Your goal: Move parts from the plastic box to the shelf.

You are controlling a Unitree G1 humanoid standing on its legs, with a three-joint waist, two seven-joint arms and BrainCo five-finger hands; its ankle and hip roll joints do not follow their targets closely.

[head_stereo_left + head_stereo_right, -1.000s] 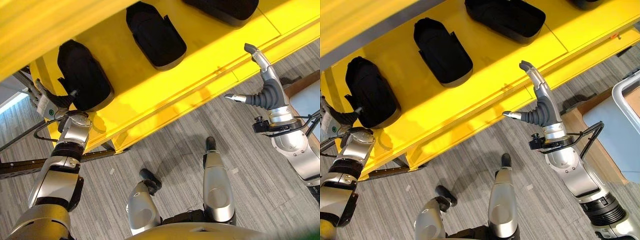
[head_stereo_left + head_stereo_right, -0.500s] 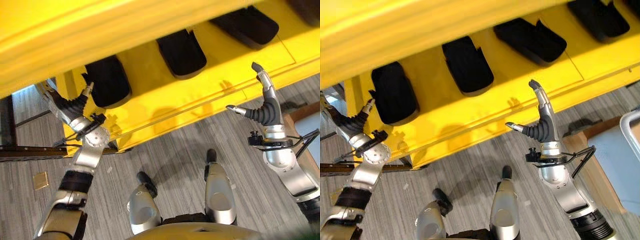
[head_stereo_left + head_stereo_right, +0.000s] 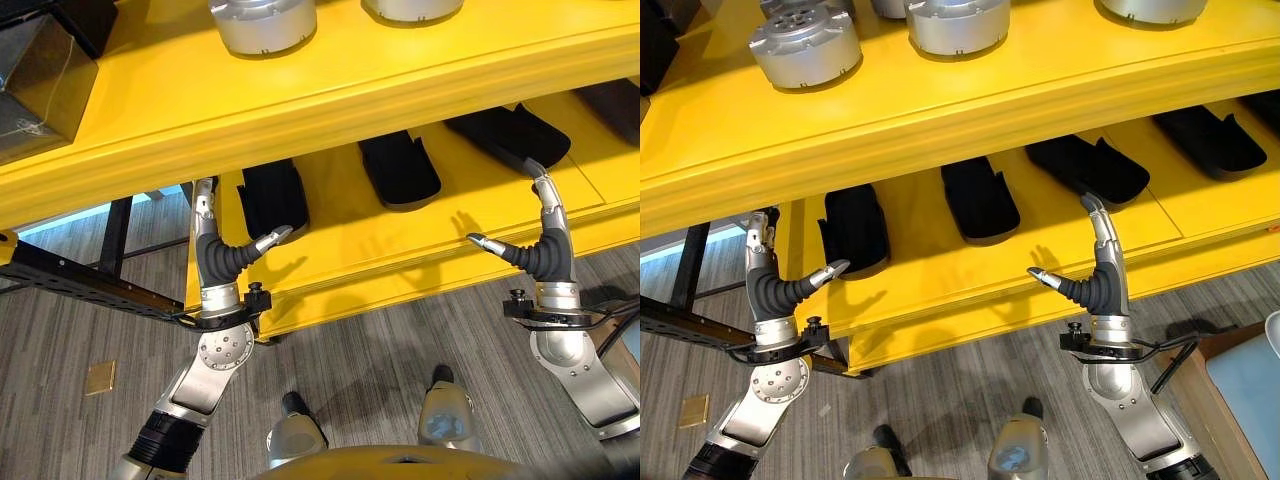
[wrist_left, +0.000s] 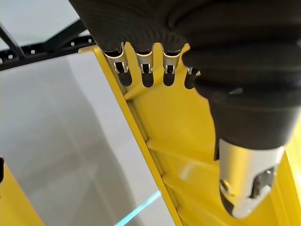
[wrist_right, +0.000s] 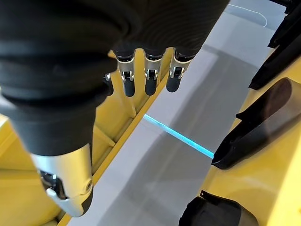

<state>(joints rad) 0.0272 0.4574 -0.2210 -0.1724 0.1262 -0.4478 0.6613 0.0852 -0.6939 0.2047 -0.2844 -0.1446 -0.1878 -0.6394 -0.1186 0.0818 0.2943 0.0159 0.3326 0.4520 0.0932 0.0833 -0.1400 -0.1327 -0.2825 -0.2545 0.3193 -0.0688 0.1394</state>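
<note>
A yellow shelf (image 3: 420,235) stands before me. On its lower tier lie several black moulded parts, among them one (image 3: 272,195) by my left hand and one (image 3: 398,170) in the middle. Silver round parts (image 3: 805,45) sit on the upper tier. My left hand (image 3: 215,255) is raised in front of the shelf's left end, fingers (image 4: 143,70) straight, thumb out, holding nothing. My right hand (image 3: 1102,285) stands upright before the lower tier's front edge, fingers (image 5: 150,77) straight and empty. A corner of the pale blue plastic box (image 3: 1248,388) shows at the far lower right.
A dark box (image 3: 40,80) sits at the upper tier's left end. A black metal rail (image 3: 90,290) runs left of the shelf. The plastic box rests on a brown stand (image 3: 1195,365). Grey striped floor (image 3: 350,350) lies below the shelf.
The camera has swung upward, bringing the upper tier with silver parts into view. My left hand has come up from beside the shelf end to stand open before it; the right hand stays upright.
</note>
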